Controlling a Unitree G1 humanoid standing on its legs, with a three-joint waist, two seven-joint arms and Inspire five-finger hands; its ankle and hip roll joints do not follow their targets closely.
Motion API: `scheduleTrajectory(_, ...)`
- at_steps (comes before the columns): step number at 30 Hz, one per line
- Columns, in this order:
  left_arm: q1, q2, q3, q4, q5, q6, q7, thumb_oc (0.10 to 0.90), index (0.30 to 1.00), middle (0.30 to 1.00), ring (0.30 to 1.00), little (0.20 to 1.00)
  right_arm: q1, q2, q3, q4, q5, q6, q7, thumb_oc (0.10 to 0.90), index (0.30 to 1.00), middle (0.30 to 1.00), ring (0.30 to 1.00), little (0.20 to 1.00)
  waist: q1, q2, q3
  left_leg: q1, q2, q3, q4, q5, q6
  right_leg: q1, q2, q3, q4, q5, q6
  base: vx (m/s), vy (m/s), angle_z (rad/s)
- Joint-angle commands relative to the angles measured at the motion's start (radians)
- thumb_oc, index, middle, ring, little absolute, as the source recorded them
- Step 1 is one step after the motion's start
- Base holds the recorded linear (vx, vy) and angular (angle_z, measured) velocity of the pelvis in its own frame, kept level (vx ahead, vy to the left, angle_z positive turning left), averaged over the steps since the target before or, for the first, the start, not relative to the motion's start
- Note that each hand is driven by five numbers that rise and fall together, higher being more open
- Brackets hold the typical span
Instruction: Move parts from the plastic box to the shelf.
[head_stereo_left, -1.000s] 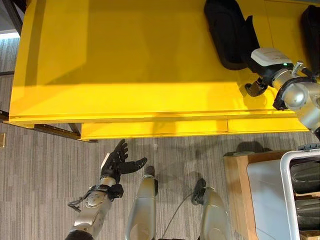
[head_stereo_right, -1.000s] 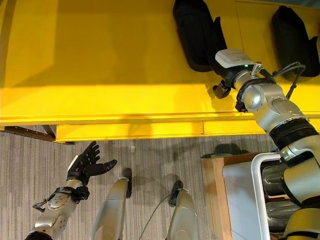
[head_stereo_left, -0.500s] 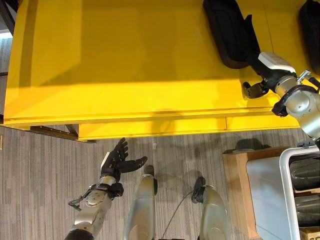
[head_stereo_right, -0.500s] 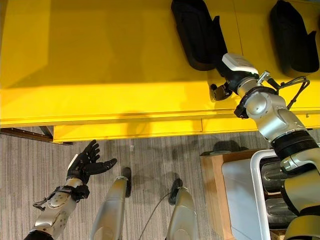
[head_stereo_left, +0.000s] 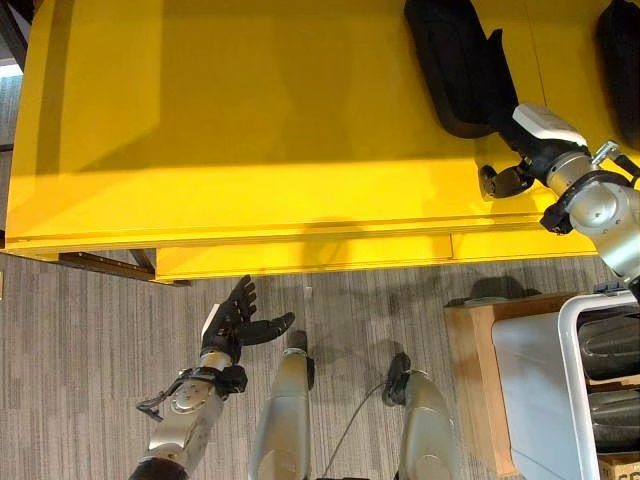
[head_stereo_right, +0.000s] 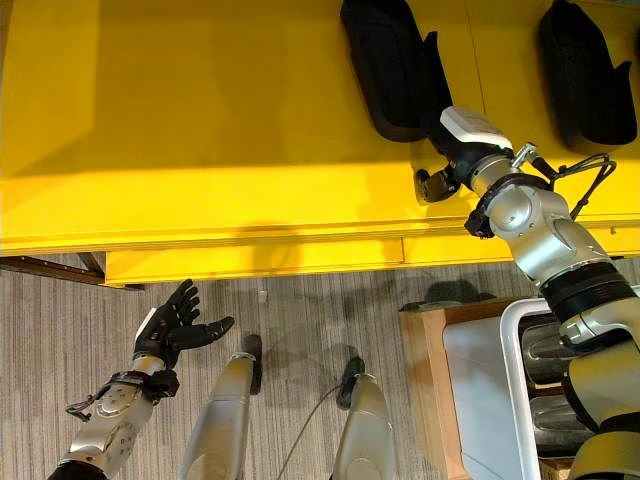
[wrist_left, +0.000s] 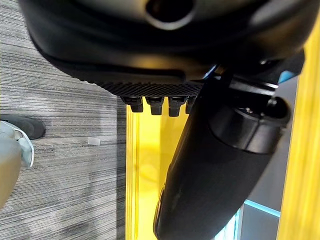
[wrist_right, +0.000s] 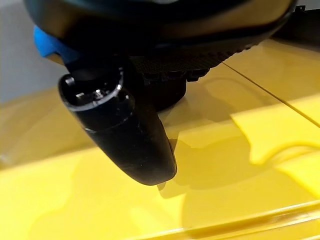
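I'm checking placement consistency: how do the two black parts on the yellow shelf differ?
The near black part lies by the robot's right hand, its lower end close to it; the far black part lies further right, clear of that hand. The near part shows a notched tab on one side; the far one does too. Both are dark, elongated, and lie on the yellow shelf.

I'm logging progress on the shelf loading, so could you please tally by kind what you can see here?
Black parts on the yellow shelf: 2 (one by the right hand, one further right).
Dark parts in the plastic box: at least 2 (); the frame edge cuts off the rest.
Plastic boxes: 1.
Shelves: 1.
Total: 6.
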Motion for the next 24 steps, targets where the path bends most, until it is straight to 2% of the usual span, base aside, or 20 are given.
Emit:
scheduleTrajectory(1, 0.020, 0.022, 0.029, -0.099, -0.007, -0.085, 0.011, 0.900, 1.000, 1.000, 1.000, 1.000, -0.009, -0.051, -0.021, -0.060, 0.049, -0.038, -0.011, 0.900, 1.000, 1.000, 1.000, 1.000, 0.016, -0.025, -0.065, 0.051, 0.058, -0.079, 0.010, -0.084, -0.038, -0.011, 0.017, 0.036, 0.005, 0.032, -0.014, 0.00, 0.000, 0.00)
scheduleTrajectory(24, 0.020, 0.022, 0.046, -0.098, 0.001, -0.079, 0.010, 0.900, 1.000, 1.000, 1.000, 1.000, 0.027, -0.090, -0.022, -0.198, 0.082, -0.054, 0.031, 0.900, 1.000, 1.000, 1.000, 1.000, 0.021, -0.047, -0.071, 0.055, 0.064, -0.086, 0.011, -0.088, -0.039, 0.004, 0.021, 0.025, -0.001, 0.033, -0.012, 0.00, 0.000, 0.00)
